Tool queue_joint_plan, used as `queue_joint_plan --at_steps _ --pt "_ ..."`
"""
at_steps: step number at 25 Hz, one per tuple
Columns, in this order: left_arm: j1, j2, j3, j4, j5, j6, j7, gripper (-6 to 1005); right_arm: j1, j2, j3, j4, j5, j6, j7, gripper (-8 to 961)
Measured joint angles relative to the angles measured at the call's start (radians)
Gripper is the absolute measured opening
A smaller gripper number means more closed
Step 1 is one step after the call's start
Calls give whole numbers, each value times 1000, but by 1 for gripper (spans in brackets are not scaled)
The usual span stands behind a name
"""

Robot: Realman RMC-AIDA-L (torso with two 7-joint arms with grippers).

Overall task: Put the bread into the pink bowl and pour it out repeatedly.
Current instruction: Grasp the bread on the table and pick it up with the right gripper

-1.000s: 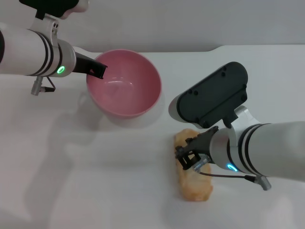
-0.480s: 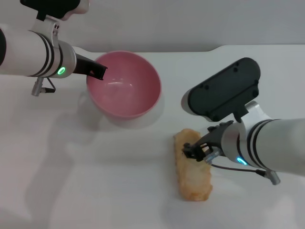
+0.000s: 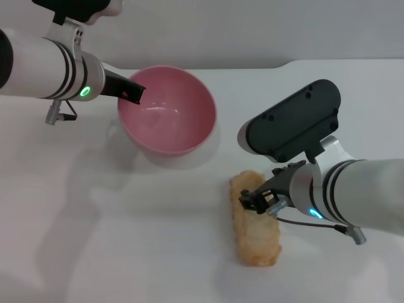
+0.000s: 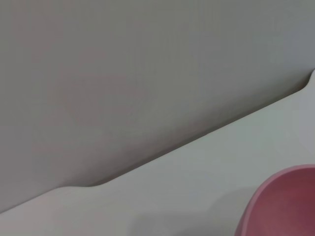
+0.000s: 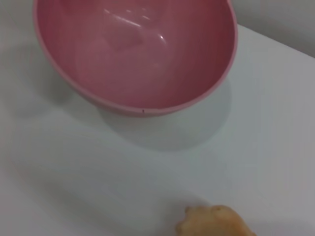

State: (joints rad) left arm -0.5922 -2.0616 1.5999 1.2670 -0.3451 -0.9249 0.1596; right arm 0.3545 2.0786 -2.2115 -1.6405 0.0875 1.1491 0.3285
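The pink bowl (image 3: 169,123) hangs tilted a little above the white table, its shadow below it; it is empty. My left gripper (image 3: 131,95) is shut on its left rim. The right wrist view looks into the bowl (image 5: 133,54), and the left wrist view catches its edge (image 4: 288,206). The bread (image 3: 255,235) lies lengthwise on the table in front of and to the right of the bowl, plain tan side up; its end (image 5: 214,223) also shows. My right gripper (image 3: 260,203) hovers open over the bread's upper part, holding nothing.
The white table (image 3: 95,240) stretches bare to the left and front. A grey wall (image 3: 221,31) runs behind its back edge, close behind the bowl.
My right gripper drew back a little to the right, still over the bread's upper part. The bread has not moved. The left arm nudged the bowl slightly right.
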Motion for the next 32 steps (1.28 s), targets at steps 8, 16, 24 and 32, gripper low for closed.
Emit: queue_joint_plan --at_steps 8,16,24,32 --pt "0 0 9 0 0 0 0 41 29 0 3 101 66 -75 -1 693" --pt "0 0 11 0 0 3 0 41 58 0 1 192 115 -123 -6 688" --pt "0 0 11 0 0 1 0 41 67 -2 -4 168 117 -73 -26 682" --pt "0 0 11 0 0 1 0 41 68 -2 4 186 100 -69 -39 534"
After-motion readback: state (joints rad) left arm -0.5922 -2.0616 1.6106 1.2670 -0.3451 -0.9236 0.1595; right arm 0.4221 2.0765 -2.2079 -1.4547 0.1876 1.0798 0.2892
